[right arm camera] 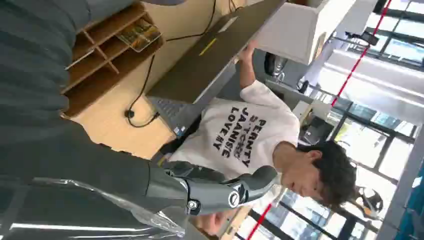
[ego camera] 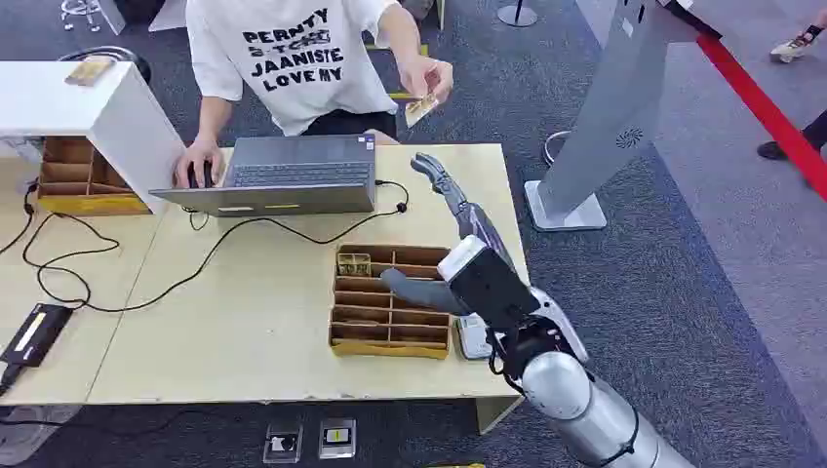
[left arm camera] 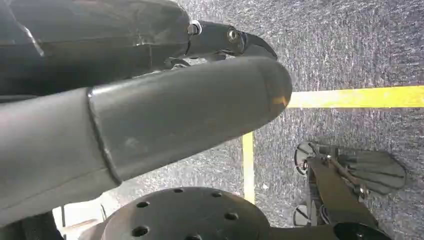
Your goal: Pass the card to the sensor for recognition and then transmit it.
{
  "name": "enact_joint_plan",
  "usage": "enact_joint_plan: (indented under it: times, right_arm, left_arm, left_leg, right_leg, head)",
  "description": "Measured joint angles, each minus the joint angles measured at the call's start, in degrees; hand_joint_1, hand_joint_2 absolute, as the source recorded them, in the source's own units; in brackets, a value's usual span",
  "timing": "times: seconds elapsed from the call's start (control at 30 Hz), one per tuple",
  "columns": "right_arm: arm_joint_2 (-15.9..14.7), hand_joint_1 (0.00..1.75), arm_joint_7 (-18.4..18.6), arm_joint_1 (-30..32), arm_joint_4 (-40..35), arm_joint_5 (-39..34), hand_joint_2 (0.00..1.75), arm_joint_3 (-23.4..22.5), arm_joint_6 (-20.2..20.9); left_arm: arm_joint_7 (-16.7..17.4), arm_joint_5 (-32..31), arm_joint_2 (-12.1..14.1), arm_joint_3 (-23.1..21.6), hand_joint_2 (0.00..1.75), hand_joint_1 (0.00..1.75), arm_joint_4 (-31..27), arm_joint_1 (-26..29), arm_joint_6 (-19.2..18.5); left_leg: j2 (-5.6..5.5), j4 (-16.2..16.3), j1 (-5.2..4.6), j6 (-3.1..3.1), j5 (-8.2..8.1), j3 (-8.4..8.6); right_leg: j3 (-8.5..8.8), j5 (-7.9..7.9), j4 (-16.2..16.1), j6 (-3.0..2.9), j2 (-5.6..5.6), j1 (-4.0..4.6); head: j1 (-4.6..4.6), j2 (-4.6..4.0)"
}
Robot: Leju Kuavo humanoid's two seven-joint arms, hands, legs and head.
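A person in a white printed T-shirt holds the card (ego camera: 421, 107) in a raised hand beyond the table's far edge. My right hand (ego camera: 456, 213) reaches over the table toward that card, with its fingers (right arm camera: 225, 192) stretched out, its thumb apart and nothing in it; a gap separates its fingertips from the card. A small white sensor box (ego camera: 472, 337) lies on the table by the wooden tray, partly hidden by my right arm. My left hand (left arm camera: 190, 105) hangs over the carpet, holding nothing.
A wooden compartment tray (ego camera: 390, 304) under my right arm holds a card stack (ego camera: 354, 263). An open laptop (ego camera: 293, 174) with a black cable sits at the far edge, under the person's other hand. A white shelf (ego camera: 88, 107) stands far left; a grey kiosk (ego camera: 614, 117) stands right.
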Motion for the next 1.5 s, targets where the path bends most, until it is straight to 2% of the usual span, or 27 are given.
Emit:
enact_joint_plan:
  times: [0.33,0.83,1.17,1.5]
  right_arm:
    - [2.0,0.0,1.0,-5.6,5.6,13.8,1.75,3.8,-2.2]
    - [5.7,0.0,3.9,-11.9,18.1,38.9,1.75,9.0,-10.7]
    - [7.2,0.0,6.4,-14.6,25.5,48.8,1.75,11.4,-15.1]
    - [7.9,0.0,9.4,-17.1,30.5,54.5,1.75,13.0,-16.0]
  left_arm:
    - [-0.6,0.2,0.0,0.0,0.0,0.0,0.0,0.0,0.3]
    - [-1.2,0.0,0.0,0.0,0.0,0.0,0.0,0.0,0.3]
    - [-1.3,-0.1,0.0,0.0,0.0,0.0,0.0,0.0,0.0]
    - [-1.3,-0.2,0.0,0.0,0.0,0.0,0.0,0.0,-0.1]
  left_leg:
    - [0.0,0.0,0.0,0.0,0.0,0.0]
    - [-0.02,0.0,0.0,-0.01,0.01,0.0]
    - [-0.02,0.0,0.0,-0.02,0.02,0.0]
    - [-0.02,0.0,0.0,-0.02,0.02,0.01]
  right_leg:
    - [0.0,0.0,0.0,0.0,0.0,0.0]
    - [-0.01,0.0,0.0,0.0,0.0,0.0]
    - [-0.01,0.0,0.0,0.0,0.0,0.0]
    - [-0.01,0.0,0.0,0.0,0.0,0.0]
  head:
    - [0.0,0.0]
    - [0.0,0.0]
    - [0.02,0.0]
    - [0.0,0.0]
